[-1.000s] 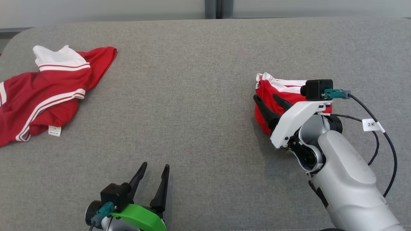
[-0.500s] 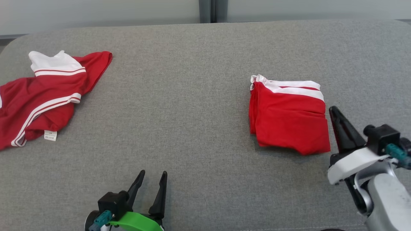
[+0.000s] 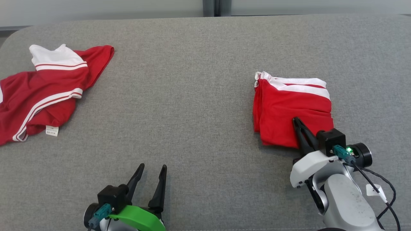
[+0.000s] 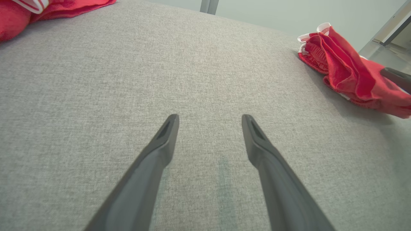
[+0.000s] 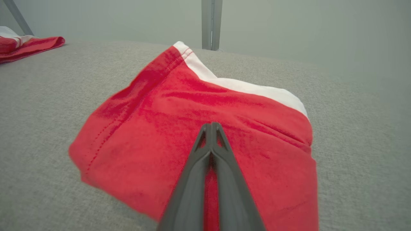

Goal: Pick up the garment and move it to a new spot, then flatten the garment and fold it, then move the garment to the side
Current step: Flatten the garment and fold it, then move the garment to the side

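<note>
Folded red garment (image 3: 292, 109) at right of centre on the grey surface (image 3: 199, 96): folding appears complete, the move to the side remaining. Right gripper (image 3: 297, 122), fingers pressed together, lies over its lower edge; left gripper (image 3: 153, 166), fingers spread, hangs at lower left

the folded red garment (image 3: 289, 106), white band along its far edge, lies flat as a compact layered rectangle, stacked edges on its left. it sits under and ahead of the right gripper (image 3: 295, 119), whose pressed-together tips overlie its near part.
</note>
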`<state>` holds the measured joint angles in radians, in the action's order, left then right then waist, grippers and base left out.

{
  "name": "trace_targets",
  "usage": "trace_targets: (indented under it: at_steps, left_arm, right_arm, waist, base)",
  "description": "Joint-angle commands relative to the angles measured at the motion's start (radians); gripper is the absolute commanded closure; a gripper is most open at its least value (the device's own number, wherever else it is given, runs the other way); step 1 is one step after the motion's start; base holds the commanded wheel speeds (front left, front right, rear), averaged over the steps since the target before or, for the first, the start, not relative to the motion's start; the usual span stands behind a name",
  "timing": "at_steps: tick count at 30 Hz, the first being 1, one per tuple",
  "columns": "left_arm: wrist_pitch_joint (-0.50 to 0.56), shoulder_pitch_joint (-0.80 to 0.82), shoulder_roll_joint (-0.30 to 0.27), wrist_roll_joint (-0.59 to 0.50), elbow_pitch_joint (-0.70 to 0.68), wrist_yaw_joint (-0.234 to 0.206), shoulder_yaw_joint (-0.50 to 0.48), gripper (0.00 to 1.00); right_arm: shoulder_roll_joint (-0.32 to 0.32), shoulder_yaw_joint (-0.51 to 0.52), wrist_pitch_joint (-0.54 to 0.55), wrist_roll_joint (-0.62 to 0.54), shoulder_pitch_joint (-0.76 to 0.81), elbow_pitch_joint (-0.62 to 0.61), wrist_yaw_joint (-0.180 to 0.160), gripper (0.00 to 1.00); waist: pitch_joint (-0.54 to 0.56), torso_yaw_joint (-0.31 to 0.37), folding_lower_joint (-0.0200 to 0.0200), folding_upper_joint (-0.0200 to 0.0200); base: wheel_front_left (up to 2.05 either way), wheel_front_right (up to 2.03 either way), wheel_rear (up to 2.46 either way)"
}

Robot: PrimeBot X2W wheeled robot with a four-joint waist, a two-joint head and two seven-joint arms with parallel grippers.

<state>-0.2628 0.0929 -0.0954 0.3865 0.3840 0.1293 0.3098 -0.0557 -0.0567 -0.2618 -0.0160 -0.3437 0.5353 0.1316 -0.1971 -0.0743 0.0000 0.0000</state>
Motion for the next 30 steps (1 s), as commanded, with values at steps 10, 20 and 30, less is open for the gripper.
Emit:
trace_targets:
  at_steps: [10, 20, 30]
  left_arm:
    - [-0.003, 0.004, 0.009, 0.019, 0.014, 0.003, 0.02, 0.0]
    - [-0.003, -0.037, 0.02, 0.019, 0.014, 0.003, -0.013, 0.0]
    - [-0.003, -0.119, 0.033, -0.006, -0.036, 0.003, -0.111, 0.0]
  right_arm:
    - [0.004, -0.168, -0.004, 0.081, -0.076, 0.136, -0.002, 1.0]
    - [0.002, -0.234, -0.004, 0.119, -0.018, 0.044, -0.002, 0.7]
    - [-0.051, -0.167, 0.015, 0.149, 0.128, -0.106, -0.002, 0.0]
  waist:
    - [0.011, -0.041, 0.0, 0.0]
    - [0.061, -0.045, 0.0, 0.0]
    - [0.13, -0.002, 0.0, 0.0]
  base:
    - [0.0, 0.0, 0.0]
    - [0.0, 0.0, 0.0]
    - [0.0, 0.0, 0.0]
